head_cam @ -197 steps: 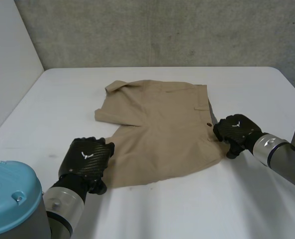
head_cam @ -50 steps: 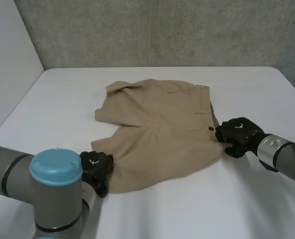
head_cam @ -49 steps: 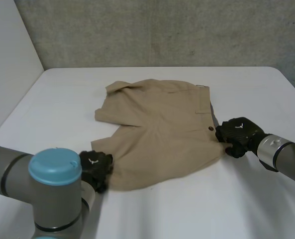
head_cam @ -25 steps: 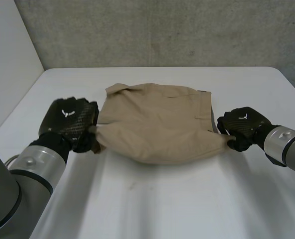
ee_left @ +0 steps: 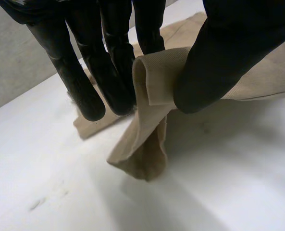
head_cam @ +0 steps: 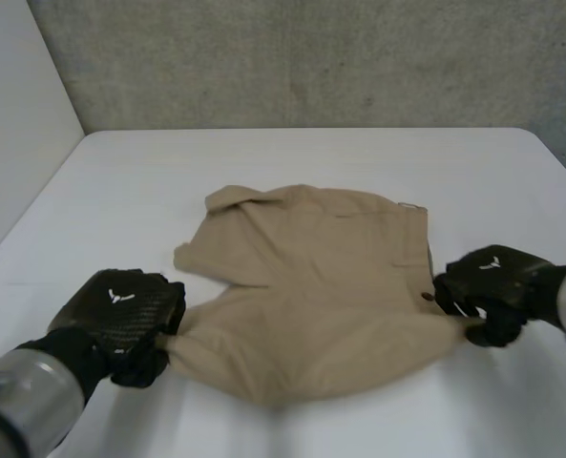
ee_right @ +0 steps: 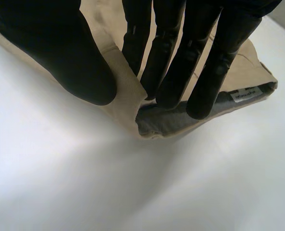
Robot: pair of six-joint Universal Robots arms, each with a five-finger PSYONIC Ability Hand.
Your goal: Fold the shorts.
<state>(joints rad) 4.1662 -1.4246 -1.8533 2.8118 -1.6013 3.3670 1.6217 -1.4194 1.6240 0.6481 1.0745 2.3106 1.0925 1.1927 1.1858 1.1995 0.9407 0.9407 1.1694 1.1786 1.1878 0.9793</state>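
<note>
Left hand, right hand pinch shorts, table

1. White smooth-topped desk, rounded at its far right corner, backed by a grey concrete wall.
2. Lying on its middle: rumpled beige cloth shorts, waistband toward the right.
3. Near corners of the shorts lifted off the surface.

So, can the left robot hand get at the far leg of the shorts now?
Probably yes, but not at once. Only bare table lies between the left robot hand and the far leg. But it is pinching the near leg, so it must let go first.
</note>
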